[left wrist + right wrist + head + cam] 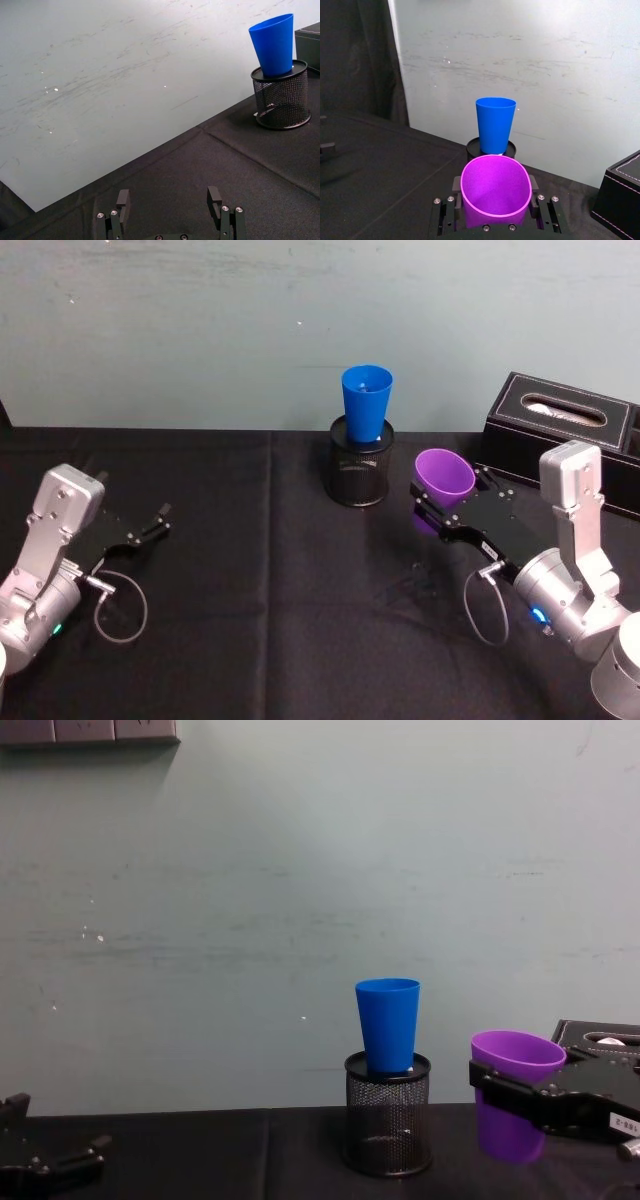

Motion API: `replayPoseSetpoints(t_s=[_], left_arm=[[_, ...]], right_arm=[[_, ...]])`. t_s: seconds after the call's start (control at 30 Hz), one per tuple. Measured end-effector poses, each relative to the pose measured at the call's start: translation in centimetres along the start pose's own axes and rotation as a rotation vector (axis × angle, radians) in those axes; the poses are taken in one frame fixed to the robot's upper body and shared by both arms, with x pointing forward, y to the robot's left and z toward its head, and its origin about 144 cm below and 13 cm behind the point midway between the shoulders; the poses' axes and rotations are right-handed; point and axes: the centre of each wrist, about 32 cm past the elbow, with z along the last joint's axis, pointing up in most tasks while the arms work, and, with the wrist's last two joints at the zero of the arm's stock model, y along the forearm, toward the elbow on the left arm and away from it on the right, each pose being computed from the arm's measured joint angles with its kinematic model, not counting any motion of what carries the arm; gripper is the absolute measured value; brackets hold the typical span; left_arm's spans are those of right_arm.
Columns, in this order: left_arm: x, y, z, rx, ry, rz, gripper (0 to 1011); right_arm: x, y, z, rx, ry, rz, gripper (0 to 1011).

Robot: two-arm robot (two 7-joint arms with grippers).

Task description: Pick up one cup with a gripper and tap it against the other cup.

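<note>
While right tool point(506, 1090) grips it, purple cup point(516, 1056) upright, mouth up.

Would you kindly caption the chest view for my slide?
Right gripper holds the purple cup beside the blue cup on the upturned mesh holder.

Two cups point(366, 400) point(445, 473), one holder point(358, 478), one box point(520, 428)

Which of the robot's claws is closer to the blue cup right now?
Right. The right gripper, holding the purple cup, is just right of the blue cup; the left gripper sits open, far off to its left.
</note>
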Motion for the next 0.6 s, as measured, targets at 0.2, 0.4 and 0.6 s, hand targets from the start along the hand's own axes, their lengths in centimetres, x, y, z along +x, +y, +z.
replayPoseSetpoints(t_s=[0.2, 0.4, 0.6], left_arm=[[0.00, 0.00, 0.00, 0.000, 0.000, 0.000, 1011], [0.00, 0.00, 0.00, 0.000, 0.000, 0.000, 1011], [0.00, 0.00, 0.00, 0.000, 0.000, 0.000, 1012]], right_arm=[[-0.18, 0.03, -0.03, 0.012, -0.008, -0.002, 734], [-0.18, 0.02, -0.05, 0.012, -0.008, -0.002, 734], [-0.18, 0.03, -0.05, 0.011, -0.008, -0.001, 734]])
